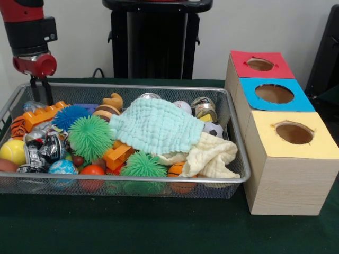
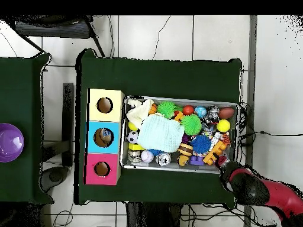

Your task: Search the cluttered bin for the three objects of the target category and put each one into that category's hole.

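My gripper (image 1: pixel 42 99) hangs over the far left corner of the wire mesh bin (image 1: pixel 132 180), its two dark fingers apart and nothing between them. In the overhead view the gripper (image 2: pixel 223 161) stands at the bin's (image 2: pixel 177 98) lower right corner. The bin is packed with toys: two green spiky balls (image 1: pixel 90 136), a blue spiky ball (image 1: pixel 70 115), orange bricks (image 1: pixel 42 114), a yellow ball (image 1: pixel 12 151), a soccer ball (image 1: pixel 213 128) and a mint cloth (image 1: pixel 156 126) over a cream cloth (image 1: pixel 212 159). Whatever lies under the cloths is hidden.
Three wooden boxes stand in a row beside the bin, each with a round hole: red (image 1: pixel 260 64), blue (image 1: pixel 274 93), yellow (image 1: pixel 294 133). Overhead, the yellow box (image 2: pixel 105 105) is farthest from my arm. A purple bowl (image 2: pixel 9 142) sits on a separate table.
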`<action>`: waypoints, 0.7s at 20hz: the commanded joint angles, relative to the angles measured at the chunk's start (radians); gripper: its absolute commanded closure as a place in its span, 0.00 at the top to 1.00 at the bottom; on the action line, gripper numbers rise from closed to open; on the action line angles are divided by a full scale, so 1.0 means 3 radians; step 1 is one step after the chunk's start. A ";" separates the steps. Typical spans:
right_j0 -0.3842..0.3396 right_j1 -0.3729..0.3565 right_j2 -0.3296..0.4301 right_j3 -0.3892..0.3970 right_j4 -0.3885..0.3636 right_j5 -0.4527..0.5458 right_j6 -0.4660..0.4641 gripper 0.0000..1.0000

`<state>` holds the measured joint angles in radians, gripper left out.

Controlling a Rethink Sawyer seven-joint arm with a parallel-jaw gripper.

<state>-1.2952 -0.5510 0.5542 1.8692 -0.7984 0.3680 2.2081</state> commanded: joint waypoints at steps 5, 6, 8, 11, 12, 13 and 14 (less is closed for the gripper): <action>0.0039 0.0153 -0.0003 -0.0521 -0.0261 0.0354 -0.0807 1.00; 0.0037 0.0196 -0.0012 -0.0551 -0.0270 0.0362 -0.0819 1.00; 0.0029 0.0268 -0.0035 -0.0583 -0.0296 0.0370 -0.0845 1.00; 0.0031 0.0353 -0.0104 -0.0611 -0.0349 0.0383 -0.0862 1.00; 0.0028 0.0375 -0.0120 -0.0626 -0.0363 0.0383 -0.0871 1.00; 0.0029 0.0411 -0.0129 -0.0670 -0.0364 0.0425 -0.0904 1.00; 0.0025 0.0438 -0.0142 -0.0690 -0.0367 0.0464 -0.0928 1.00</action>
<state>-1.2952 -0.5009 0.5451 1.7827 -0.8159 0.3748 2.2079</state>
